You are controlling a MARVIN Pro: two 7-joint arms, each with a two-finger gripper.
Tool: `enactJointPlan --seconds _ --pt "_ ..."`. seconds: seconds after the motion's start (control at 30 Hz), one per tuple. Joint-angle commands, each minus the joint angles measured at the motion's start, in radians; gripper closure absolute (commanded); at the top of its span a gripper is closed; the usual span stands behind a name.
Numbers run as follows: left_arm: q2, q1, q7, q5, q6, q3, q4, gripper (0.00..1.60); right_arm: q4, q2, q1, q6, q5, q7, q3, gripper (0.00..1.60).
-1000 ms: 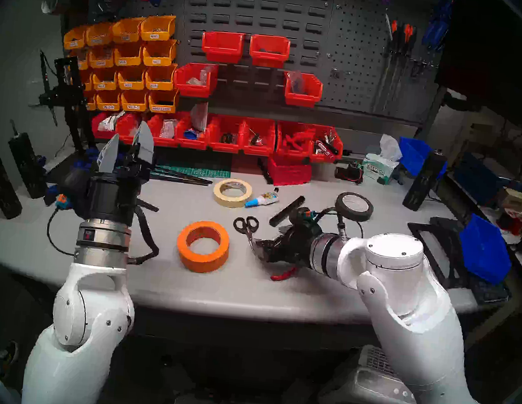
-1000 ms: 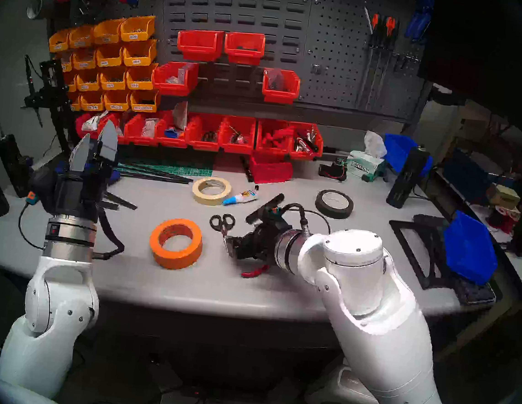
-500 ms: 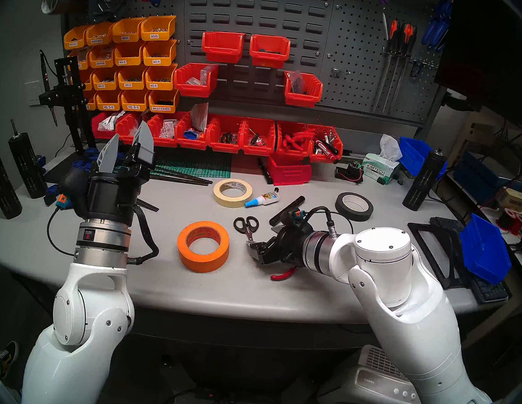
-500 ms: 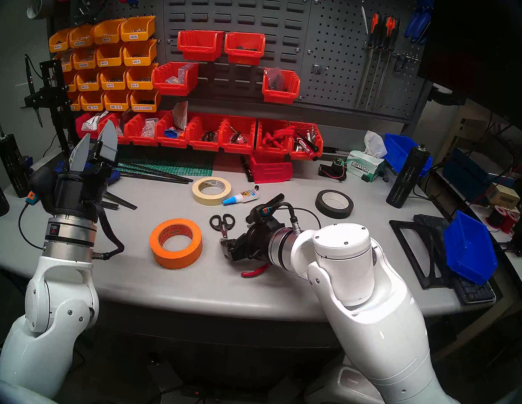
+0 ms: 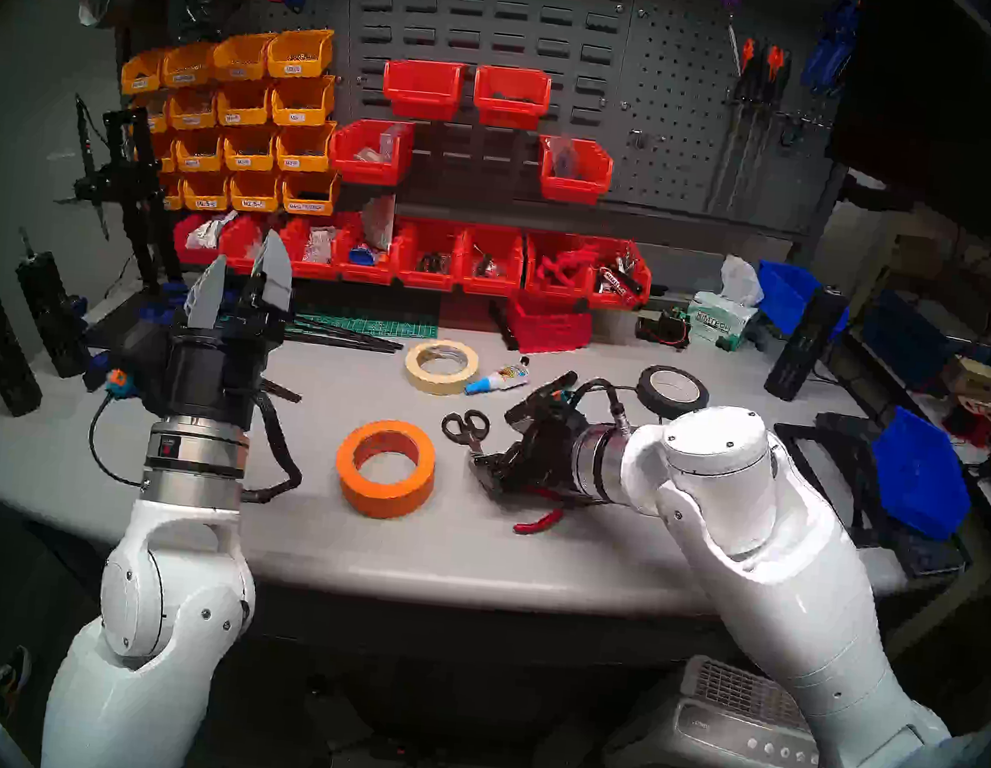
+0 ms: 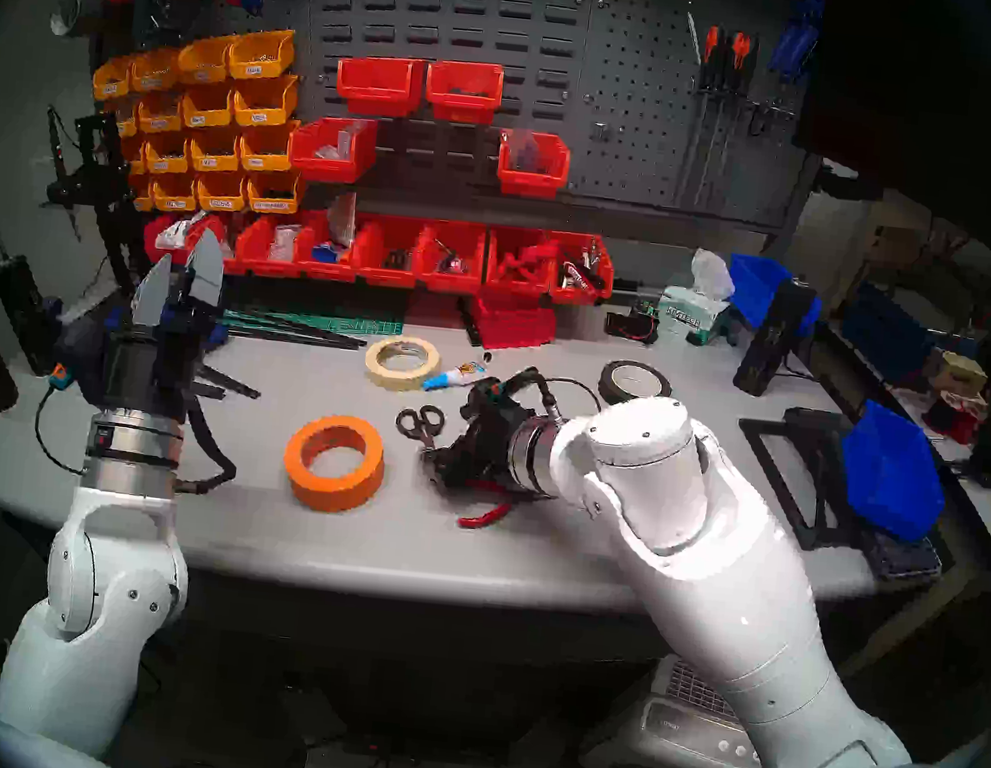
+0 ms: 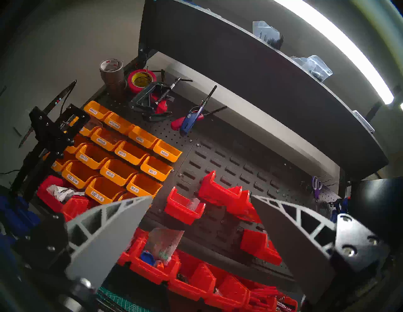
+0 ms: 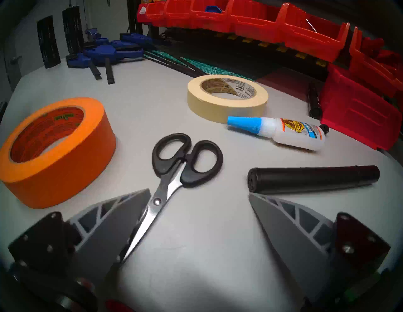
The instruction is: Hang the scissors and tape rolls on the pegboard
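The black-handled scissors [image 5: 465, 426] lie flat mid-table, handles away from me; they also show in the right wrist view [image 8: 185, 161]. My right gripper [image 5: 482, 463] is open low over the table, and the blades lie along its left finger [image 8: 122, 217], inside the gap. The orange roll [image 5: 385, 467] lies left of the scissors. The cream roll [image 5: 441, 366] lies behind them. The pegboard [image 5: 675, 120] stands at the back right. My left gripper [image 5: 246, 248] is open and empty, raised at the left, pointing at the bins.
Red-handled pliers [image 5: 537, 520] lie under my right wrist. A glue bottle [image 8: 277, 130] and a black cylinder [image 8: 314, 178] lie right of the scissors. A black tape roll [image 5: 672, 388] sits further right. Red bins [image 5: 427, 253] line the back.
My right arm has shifted left and further in over the table, bringing its open gripper closer along the scissors' blades. The left arm has not moved.
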Motion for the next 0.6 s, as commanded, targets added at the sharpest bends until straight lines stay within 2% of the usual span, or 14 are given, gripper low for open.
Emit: enactJointPlan --seconds 0.0,0.17,0.57 --pt "-0.002 -0.009 -0.003 -0.001 -0.008 -0.002 -0.029 0.0 0.0 0.066 0.048 0.006 0.03 0.042 -0.004 0.0" --pt "-0.002 -0.009 -0.003 -0.001 -0.008 -0.002 -0.029 0.0 0.004 0.113 0.075 0.006 0.049 0.062 -0.007 0.0" --pt "-0.001 -0.009 -0.003 -0.001 -0.008 -0.002 -0.029 0.0 0.038 0.153 0.098 0.006 0.073 0.063 0.001 0.0"
